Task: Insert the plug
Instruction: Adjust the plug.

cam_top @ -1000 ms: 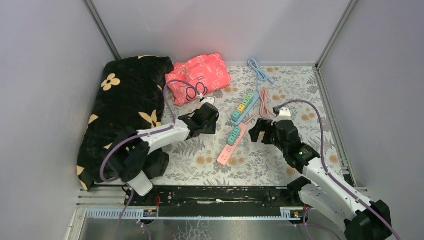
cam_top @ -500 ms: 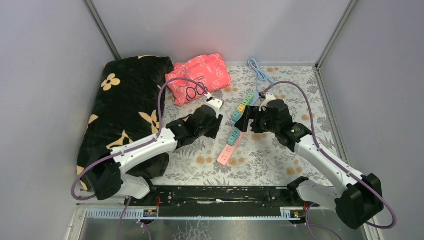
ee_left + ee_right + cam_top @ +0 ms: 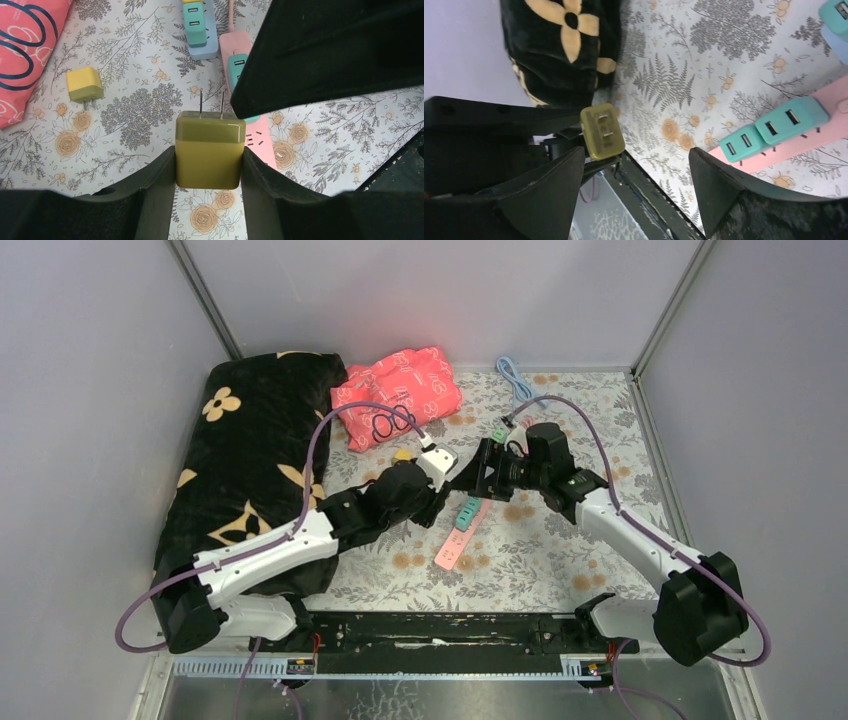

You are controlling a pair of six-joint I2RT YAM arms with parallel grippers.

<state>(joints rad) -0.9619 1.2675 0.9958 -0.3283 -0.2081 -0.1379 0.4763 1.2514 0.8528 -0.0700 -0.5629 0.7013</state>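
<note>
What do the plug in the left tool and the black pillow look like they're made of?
The plug looks like hard plastic, olive, smooth with a faint sheen; its two prongs look like thin bare metal. The pillow seems soft plush fabric, perhaps velvet: matte black, fuzzy, with cream flowers.

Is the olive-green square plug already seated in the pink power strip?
No: the olive-green square plug is clamped in the left hand, prongs bare.

From above, the right gripper (image 3: pixel 470 477) covers most of the blue power strip (image 3: pixel 207 47), and the olive plug (image 3: pixel 210 150) cannot be made out. In the left wrist view, that gripper's black body at 1 o'clock masks part of the pink power strip (image 3: pixel 260 142).
</note>
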